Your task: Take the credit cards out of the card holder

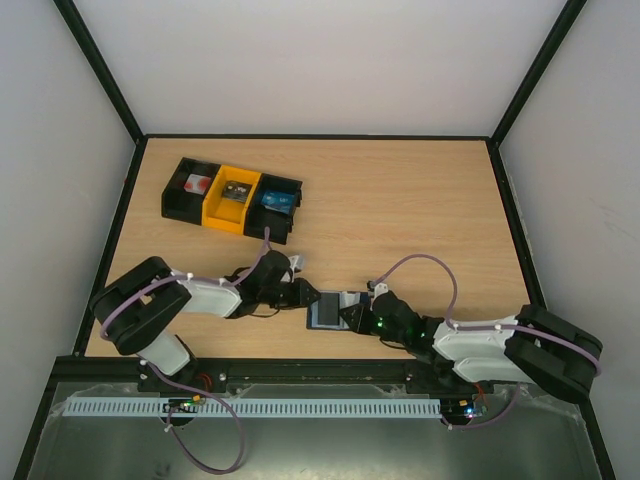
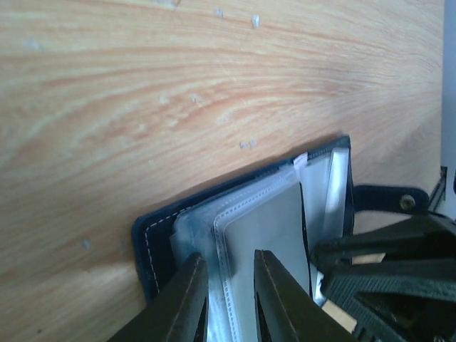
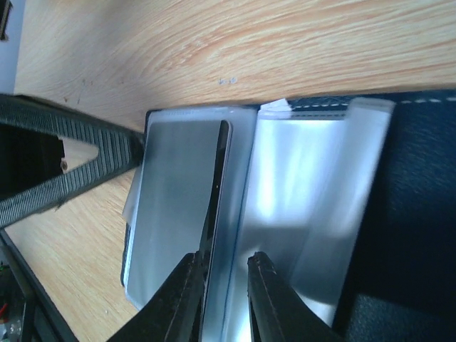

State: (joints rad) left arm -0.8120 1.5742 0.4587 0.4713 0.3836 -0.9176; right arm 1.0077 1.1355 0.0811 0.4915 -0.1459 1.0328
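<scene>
From above, the open card holder [image 1: 328,310] is lying on the table [image 1: 420,210] near its front edge, with the left claw [image 1: 303,294] and right claw [image 1: 352,314] meeting over it. The left wrist view is showing that claw part open over a clear sleeve [image 2: 214,235] beside a grey card [image 2: 267,235] that is sitting fully pocketed. The right wrist view is showing its claw part open at the card's sleeve edge, so extraction seems barely begun.
</scene>
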